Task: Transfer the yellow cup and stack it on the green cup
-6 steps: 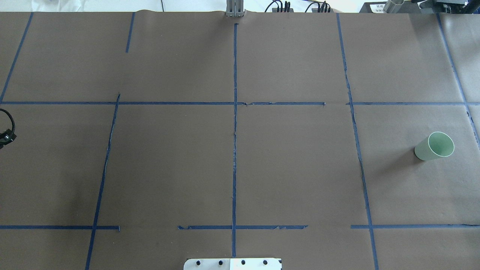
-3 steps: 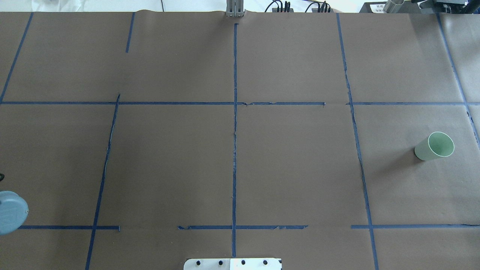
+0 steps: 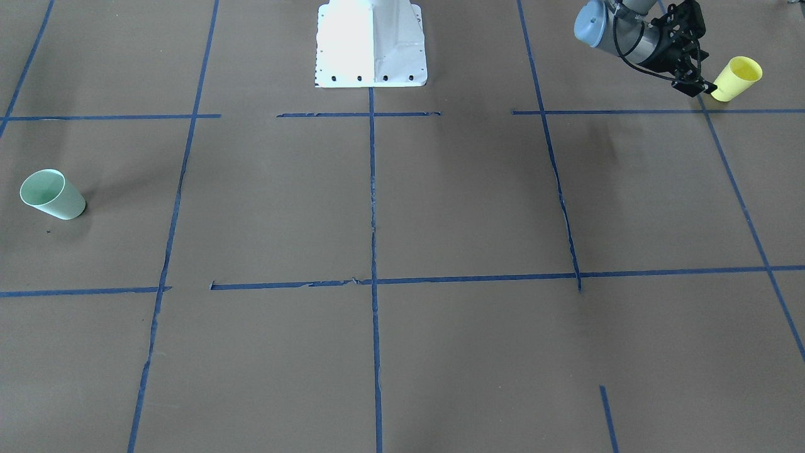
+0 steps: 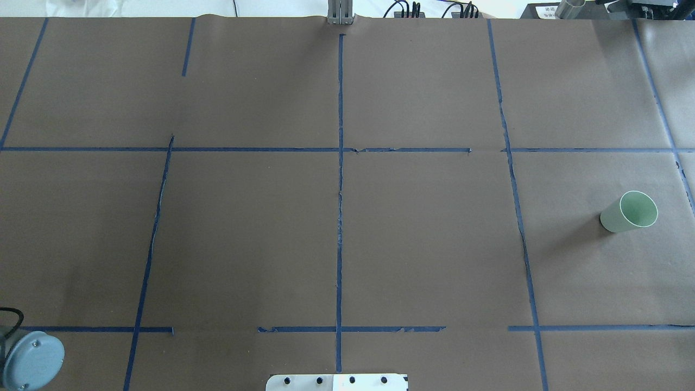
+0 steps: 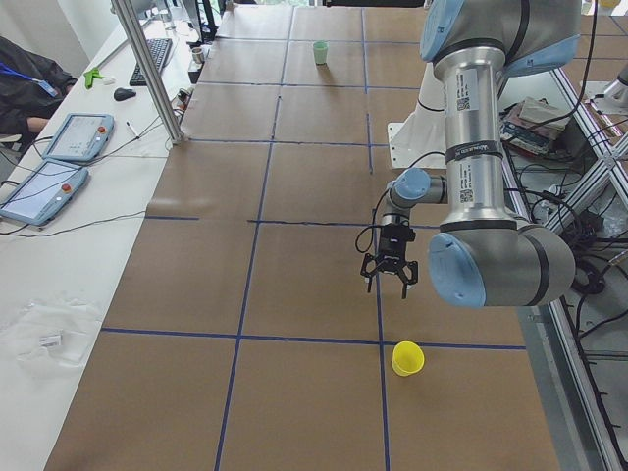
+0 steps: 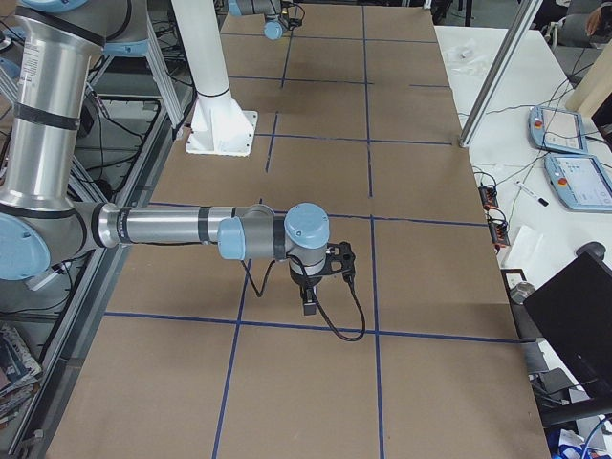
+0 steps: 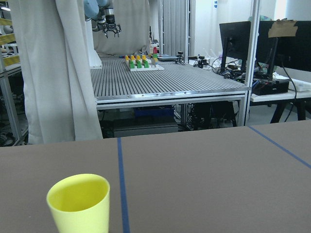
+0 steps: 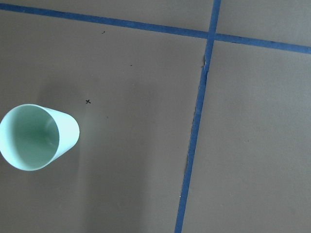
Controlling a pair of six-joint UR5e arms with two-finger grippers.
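The small bright lemon-yellow tapered plastic cup [image 5: 407,358] stands upright, mouth up, on the matte brown paper covering [image 4: 434,244] of the table, at the robot's left end. Its wall is smooth and plain, narrowing toward the base, and it sits just beside a strip of blue tape [image 7: 122,194]. The left gripper [image 5: 385,287], black with two slim fingers, hangs above the paper near the cup and apart from it. Its fingers are spread with nothing between them.

The small pale mint-green tapered plastic cup [image 4: 629,212] stands upright at the robot's right end, well apart from the yellow one. It has a thin light rim and a smooth inside, and it casts a soft shadow on the paper. The right gripper [image 6: 310,304] points down at the table from a glossy grey-and-blue arm. It shows only from the side, so I cannot tell whether its fingers are apart or together.

The tape lines form a grid, torn and wrinkled in places. A white metal base plate [image 3: 371,69] with small bolt holes sits at the robot's edge.
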